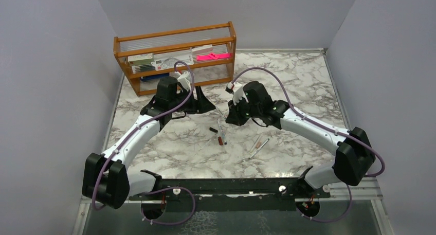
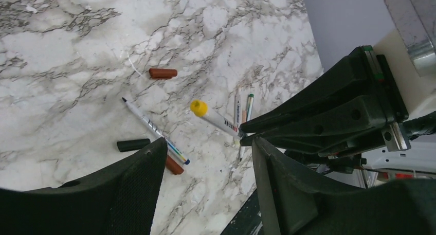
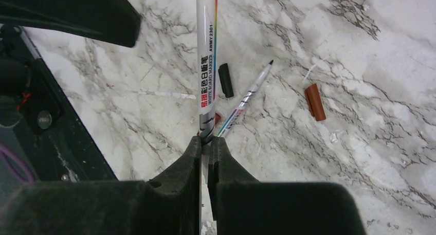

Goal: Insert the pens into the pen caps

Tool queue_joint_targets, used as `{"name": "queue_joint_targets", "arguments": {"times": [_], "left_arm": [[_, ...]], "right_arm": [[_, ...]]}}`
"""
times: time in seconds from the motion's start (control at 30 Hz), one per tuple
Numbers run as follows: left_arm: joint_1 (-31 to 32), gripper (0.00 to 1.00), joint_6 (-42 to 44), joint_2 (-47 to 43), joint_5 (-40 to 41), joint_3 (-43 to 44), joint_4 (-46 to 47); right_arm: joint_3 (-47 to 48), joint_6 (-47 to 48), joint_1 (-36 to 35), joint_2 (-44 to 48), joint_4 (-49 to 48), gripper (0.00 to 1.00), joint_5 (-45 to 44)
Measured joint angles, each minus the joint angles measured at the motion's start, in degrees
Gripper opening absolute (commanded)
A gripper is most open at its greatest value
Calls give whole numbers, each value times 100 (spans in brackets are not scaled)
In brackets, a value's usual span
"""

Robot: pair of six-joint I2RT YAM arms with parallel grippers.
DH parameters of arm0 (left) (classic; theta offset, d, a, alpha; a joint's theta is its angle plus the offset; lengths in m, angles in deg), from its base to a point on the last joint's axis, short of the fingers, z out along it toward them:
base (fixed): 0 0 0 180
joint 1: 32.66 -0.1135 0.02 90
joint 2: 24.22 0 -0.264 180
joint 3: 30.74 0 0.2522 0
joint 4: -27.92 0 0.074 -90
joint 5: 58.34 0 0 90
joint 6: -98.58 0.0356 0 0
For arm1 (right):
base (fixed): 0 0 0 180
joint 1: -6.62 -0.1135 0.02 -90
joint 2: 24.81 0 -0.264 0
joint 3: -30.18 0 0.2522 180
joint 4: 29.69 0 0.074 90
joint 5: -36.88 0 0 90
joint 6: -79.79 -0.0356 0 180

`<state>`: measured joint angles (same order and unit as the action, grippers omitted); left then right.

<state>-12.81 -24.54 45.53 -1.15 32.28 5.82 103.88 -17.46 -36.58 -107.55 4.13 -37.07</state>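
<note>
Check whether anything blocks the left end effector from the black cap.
Nothing visible. The black cap lies uncovered beside the uncapped pen; the marker held by the right end effector hangs aside.

White pen point(image 3: 207, 65) yellow-tipped, brown cap point(image 3: 314, 102), black cap point(image 3: 225, 80), grey-veined white marble table point(image 3: 370, 39)

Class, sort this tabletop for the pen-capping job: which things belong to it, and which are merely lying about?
Belong to the job:
- yellow-ended marker, clamped in the right tool
- bare-tipped pen
- black cap
- brown cap
- two further pens

Just lying about:
- wooden rack
- pink flat item
- boxed stationery sets
</note>
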Motion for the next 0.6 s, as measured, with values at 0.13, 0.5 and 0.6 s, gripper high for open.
{"name": "queue_joint_targets", "arguments": {"times": [0.13, 0.5, 0.6], "left_arm": [[44, 58, -199, 109, -177, 0, 319], [243, 36, -656, 186, -210, -17, 938], [304, 9, -826, 205, -184, -55, 1182]], "right_arm": [[96, 48, 0, 63, 2, 1, 210], [232, 170, 0, 177, 9, 1, 496], [243, 205, 0, 177, 9, 1, 511]]}}
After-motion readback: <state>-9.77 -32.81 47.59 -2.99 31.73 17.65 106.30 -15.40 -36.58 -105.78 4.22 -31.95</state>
